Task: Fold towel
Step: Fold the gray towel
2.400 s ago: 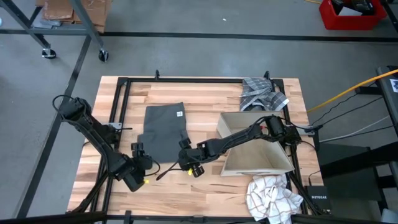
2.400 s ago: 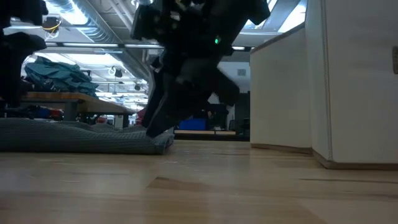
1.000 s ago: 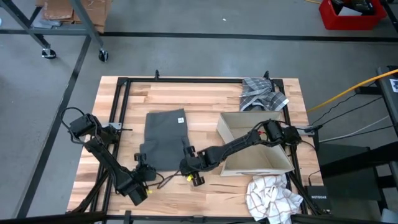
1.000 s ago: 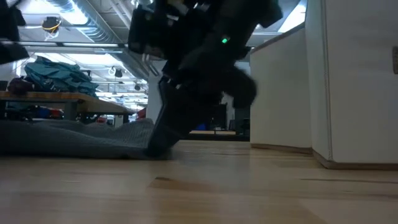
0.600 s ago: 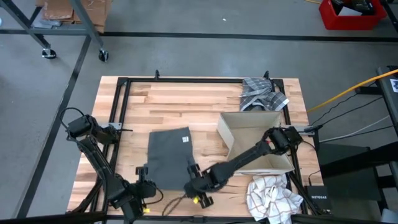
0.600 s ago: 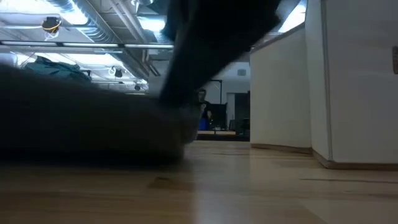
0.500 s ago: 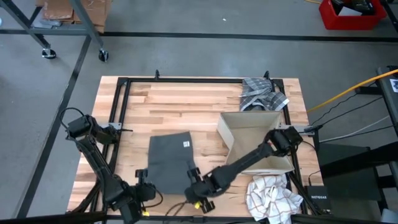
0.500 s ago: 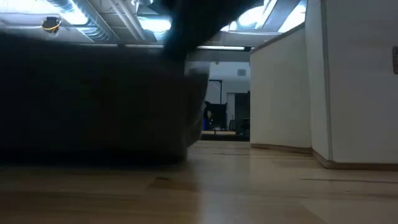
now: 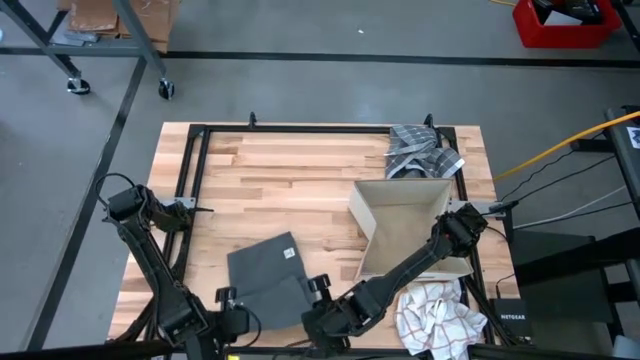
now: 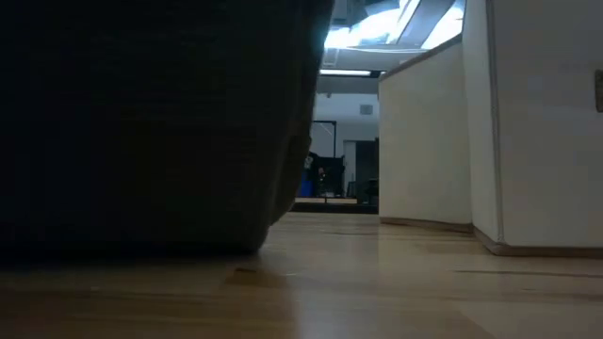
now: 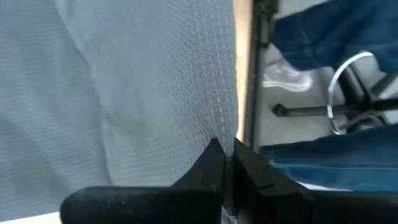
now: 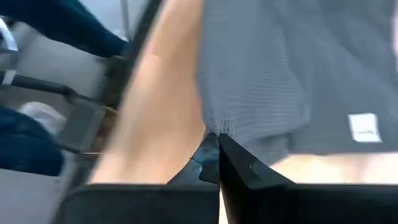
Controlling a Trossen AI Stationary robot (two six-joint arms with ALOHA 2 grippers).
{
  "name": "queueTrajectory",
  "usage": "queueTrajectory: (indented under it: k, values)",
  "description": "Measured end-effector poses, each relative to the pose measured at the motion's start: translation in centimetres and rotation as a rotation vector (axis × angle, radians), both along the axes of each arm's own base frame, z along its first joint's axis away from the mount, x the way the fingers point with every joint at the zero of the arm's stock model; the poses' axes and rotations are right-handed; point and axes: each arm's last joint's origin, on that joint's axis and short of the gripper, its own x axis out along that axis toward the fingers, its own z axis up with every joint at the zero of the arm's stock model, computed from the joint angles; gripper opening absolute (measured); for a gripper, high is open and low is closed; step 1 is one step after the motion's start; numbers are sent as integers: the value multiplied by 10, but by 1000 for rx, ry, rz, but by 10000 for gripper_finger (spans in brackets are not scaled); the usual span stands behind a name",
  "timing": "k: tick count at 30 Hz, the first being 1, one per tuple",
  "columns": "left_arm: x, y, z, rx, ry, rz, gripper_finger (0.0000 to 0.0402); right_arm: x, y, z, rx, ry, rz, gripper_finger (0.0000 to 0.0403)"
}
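Plain grey concrete floor (image 9: pixel 330 30) all around the wooden table (image 9: pixel 300 160), a red bin (image 9: pixel 565 22) in one corner, ceiling lights (image 10: pixel 377 24) glowing overhead.

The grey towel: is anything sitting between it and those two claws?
Nothing visible. Both sets of jaws are shut right on the towel: the left gripper pinches one near corner, the right gripper the other, at the table's near edge. The box stands to the side, apart.
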Motion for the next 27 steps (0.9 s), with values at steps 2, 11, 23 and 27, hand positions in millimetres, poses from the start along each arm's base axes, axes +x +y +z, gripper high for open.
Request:
queueTrajectory:
  k: [2,11,23,27]
  values:
    - [0,4,1,35,18,8,1,2,-7,1,-44,0,-31,1]
    - [-6,28,14,202,68,169,1,20,-42,23,-69,-22,-130,1]
    - [-12,58,24,344,103,363,1,50,-112,39,-100,-53,-250,1]
    - [-7,64,24,362,117,379,1,57,-134,38,-77,-38,-284,1]
